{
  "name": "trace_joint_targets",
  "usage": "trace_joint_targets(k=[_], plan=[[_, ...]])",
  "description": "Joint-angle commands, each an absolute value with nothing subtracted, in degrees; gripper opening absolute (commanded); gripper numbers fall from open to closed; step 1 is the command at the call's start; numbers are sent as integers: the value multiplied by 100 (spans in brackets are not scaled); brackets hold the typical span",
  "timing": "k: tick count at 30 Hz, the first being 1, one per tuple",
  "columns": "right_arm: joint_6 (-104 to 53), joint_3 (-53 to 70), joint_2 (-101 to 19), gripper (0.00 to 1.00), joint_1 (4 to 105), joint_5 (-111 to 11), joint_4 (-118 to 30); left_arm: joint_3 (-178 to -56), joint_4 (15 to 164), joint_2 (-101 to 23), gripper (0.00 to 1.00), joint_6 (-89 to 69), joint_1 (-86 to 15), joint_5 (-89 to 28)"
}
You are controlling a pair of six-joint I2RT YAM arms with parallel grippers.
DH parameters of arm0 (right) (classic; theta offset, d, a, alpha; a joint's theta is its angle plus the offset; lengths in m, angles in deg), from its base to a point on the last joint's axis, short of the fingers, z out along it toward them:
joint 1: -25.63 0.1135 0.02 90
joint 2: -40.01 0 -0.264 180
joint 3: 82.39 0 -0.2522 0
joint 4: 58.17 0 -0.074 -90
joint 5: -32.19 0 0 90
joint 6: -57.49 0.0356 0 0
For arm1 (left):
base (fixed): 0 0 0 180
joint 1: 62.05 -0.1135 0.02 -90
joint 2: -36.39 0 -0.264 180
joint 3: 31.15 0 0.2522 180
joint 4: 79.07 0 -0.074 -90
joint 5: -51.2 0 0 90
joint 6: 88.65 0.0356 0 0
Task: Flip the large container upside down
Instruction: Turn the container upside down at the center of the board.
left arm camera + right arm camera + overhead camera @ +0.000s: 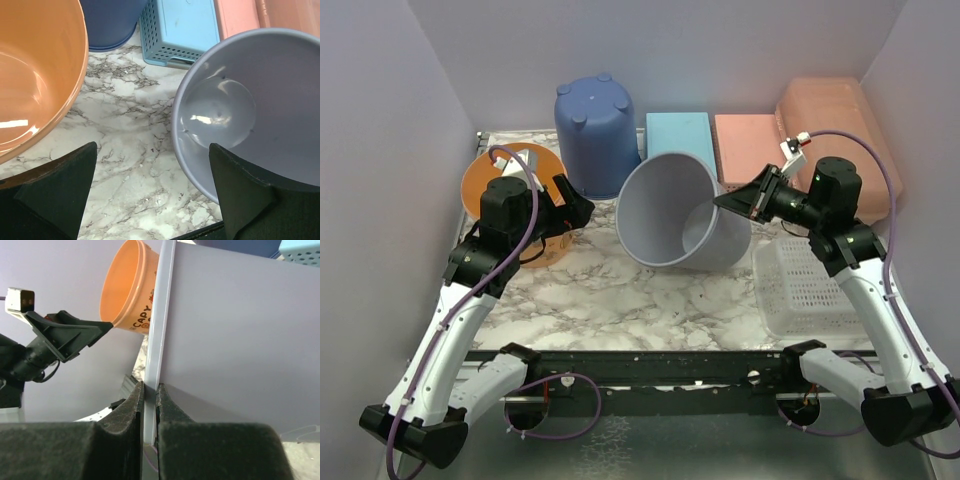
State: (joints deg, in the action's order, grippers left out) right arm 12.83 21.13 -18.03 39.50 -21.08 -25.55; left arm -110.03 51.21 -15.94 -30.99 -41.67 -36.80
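A big grey-lavender bucket (670, 215) lies tipped at the middle of the marble table, its mouth facing up and toward the left arm. It also shows in the left wrist view (260, 100) and the right wrist view (240, 340). My right gripper (722, 203) (150, 387) is shut on the bucket's rim at its right side. The large peach-orange lidded box (830, 110) stands at the back right, behind the right arm, untouched. My left gripper (575, 200) (152, 147) is open and empty above the table, between the round orange bucket (480, 178) and the grey bucket.
An upside-down dark blue bucket (595, 130), a light blue basket (678, 135) and a pink basket (745, 145) line the back. A white perforated basket (805, 290) lies at the front right under the right arm. Walls close in on three sides.
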Motion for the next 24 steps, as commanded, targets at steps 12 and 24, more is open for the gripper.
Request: trace_joint_targets(k=[12, 24], plan=[[-624, 965, -2211, 1, 4581, -3029, -1042, -11220, 5123, -1506, 94, -3069, -4139, -3841], [-1095, 824, -2873, 1, 6387, -4891, -713, -11202, 5122, -1391, 94, -3056, -4138, -3837]])
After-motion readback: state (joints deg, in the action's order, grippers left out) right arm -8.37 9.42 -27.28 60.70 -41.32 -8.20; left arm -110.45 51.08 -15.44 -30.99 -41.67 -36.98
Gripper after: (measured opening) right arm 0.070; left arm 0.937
